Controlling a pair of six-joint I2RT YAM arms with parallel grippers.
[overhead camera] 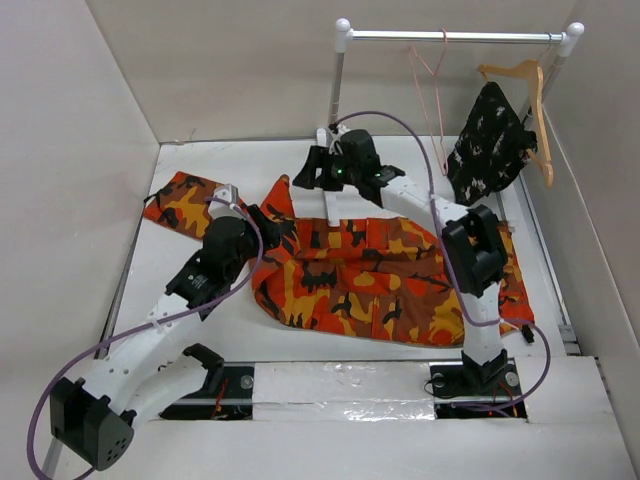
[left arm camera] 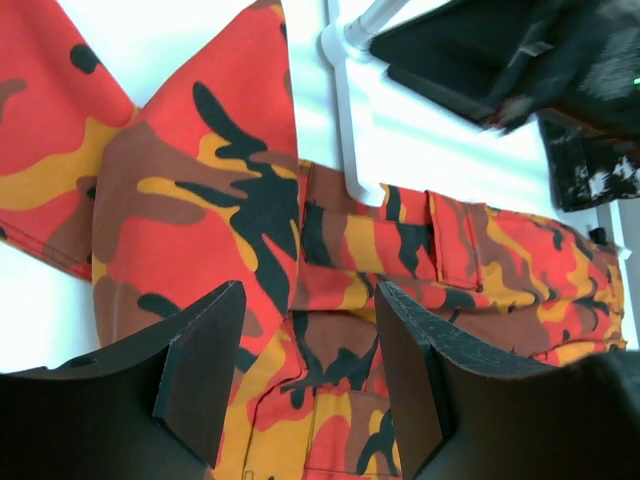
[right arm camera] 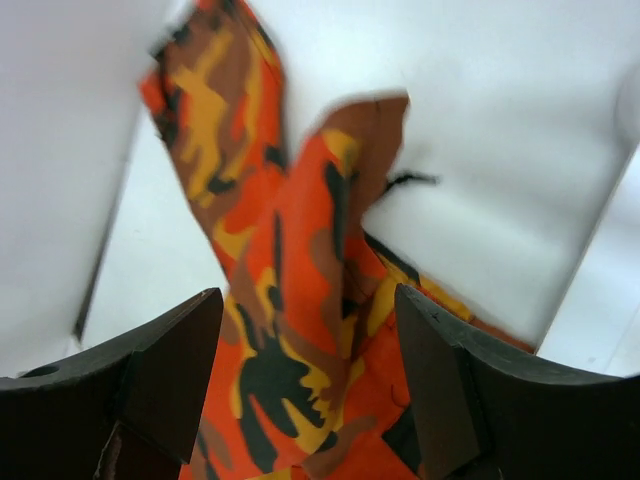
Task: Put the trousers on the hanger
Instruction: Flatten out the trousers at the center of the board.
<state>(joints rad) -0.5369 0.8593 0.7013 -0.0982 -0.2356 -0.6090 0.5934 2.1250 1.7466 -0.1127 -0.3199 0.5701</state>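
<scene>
The camouflage trousers lie spread across the table, with one leg end reaching the far left. My left gripper hovers over their left part. In the left wrist view it stands open above the fabric, with nothing pinched. My right gripper is at the back by the rack's post. Its jaws are wide apart over a raised fold of trouser leg, and the cloth touches neither finger. The pink hanger hangs bare on the rail.
A rack with a metal rail stands at the back right, its white post base just beyond the trousers. A wooden hanger on the rail carries a black speckled garment. Grey walls close in the table on three sides.
</scene>
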